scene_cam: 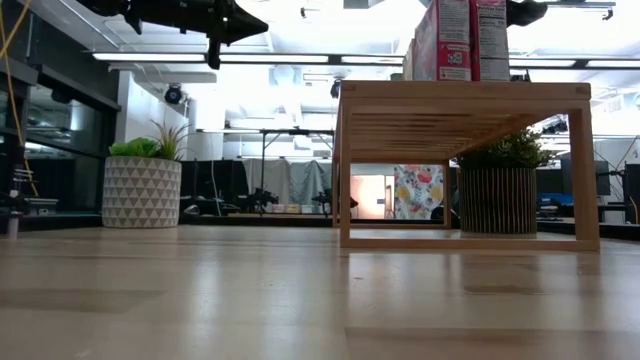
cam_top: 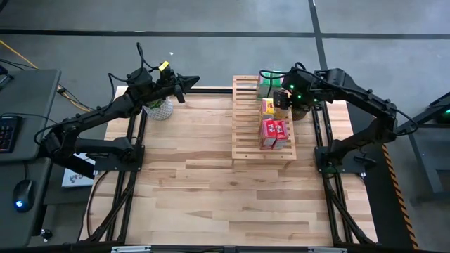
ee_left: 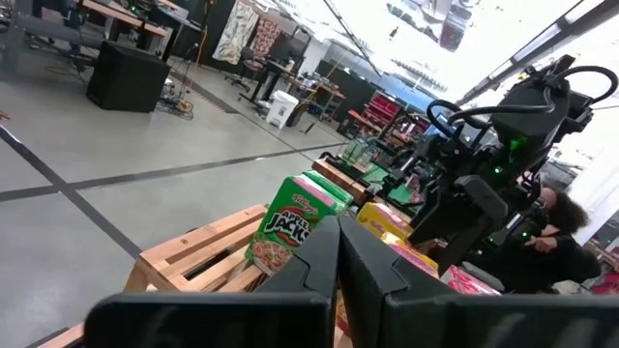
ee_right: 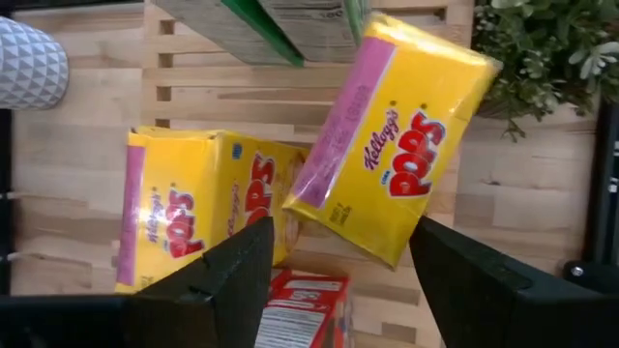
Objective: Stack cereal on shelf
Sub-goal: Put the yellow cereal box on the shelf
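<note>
Two yellow boxes (ee_right: 290, 203) visible, seemingly overlapping.

Even overhead light falls on the counter (cam_top: 211, 183), shadows soft. In the low view, ceiling strip lights (scene_cam: 300, 58) glare white and the near counter surface blurs. The left wrist view blows out at its upper right.

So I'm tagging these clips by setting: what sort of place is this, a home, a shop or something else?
Most likely a robotics lab or workshop, not a home. The wooden table sits in a black metal frame on a grey concrete floor, and beyond it stand work desks under strip ceiling lights.
</note>
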Robot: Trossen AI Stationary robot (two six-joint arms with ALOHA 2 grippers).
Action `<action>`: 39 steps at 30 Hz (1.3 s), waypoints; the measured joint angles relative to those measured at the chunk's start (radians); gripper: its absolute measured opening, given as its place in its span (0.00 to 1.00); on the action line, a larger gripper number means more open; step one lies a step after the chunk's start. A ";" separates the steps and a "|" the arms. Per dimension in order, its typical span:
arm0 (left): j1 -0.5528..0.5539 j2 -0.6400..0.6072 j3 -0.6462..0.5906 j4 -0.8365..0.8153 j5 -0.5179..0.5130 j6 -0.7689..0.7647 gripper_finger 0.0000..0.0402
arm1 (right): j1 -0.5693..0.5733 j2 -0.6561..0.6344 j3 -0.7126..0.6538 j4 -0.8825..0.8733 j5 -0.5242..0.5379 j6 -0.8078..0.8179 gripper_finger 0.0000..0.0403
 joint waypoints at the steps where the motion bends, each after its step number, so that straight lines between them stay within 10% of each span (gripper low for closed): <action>1: 0.000 0.000 0.000 0.000 0.000 0.000 0.00 | 0.000 0.000 0.000 0.002 -0.001 0.000 0.58; 25: 0.000 0.000 0.000 0.000 0.000 0.000 0.00 | 0.000 0.026 0.000 -0.001 0.092 0.112 0.57; 39: 0.000 0.000 0.000 -0.002 0.000 0.001 0.00 | 0.000 0.064 0.000 -0.001 0.081 0.089 0.36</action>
